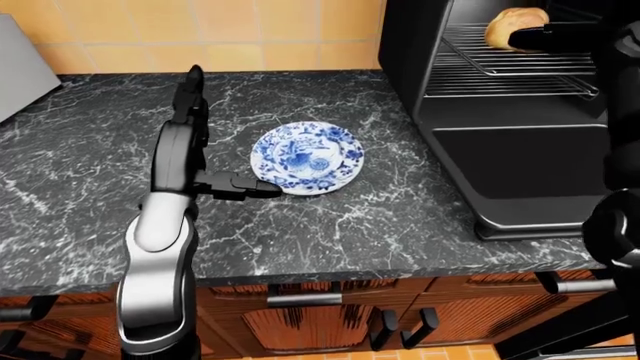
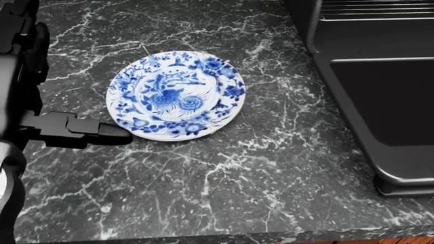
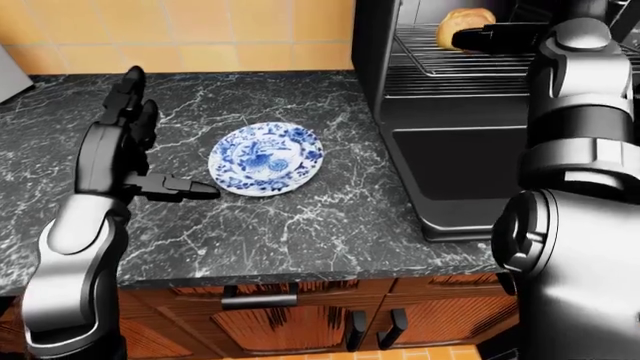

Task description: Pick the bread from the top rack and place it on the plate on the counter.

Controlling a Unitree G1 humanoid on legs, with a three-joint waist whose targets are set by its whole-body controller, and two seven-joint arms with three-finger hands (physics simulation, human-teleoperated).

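The bread [image 1: 514, 26] sits on the oven's top rack [image 1: 520, 56], up and to the right of the plate [image 1: 306, 157]. The right hand [image 3: 497, 37] has a finger touching the bread, but I can't tell if it's gripping. The left hand [image 1: 205, 154] is released, fingers spread, thumb above the counter near the plate's left rim.

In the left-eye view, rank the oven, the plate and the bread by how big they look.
1. Oven, by far the largest.
2. Plate.
3. Bread, smallest, though it sits farther away and the right hand partly covers it.
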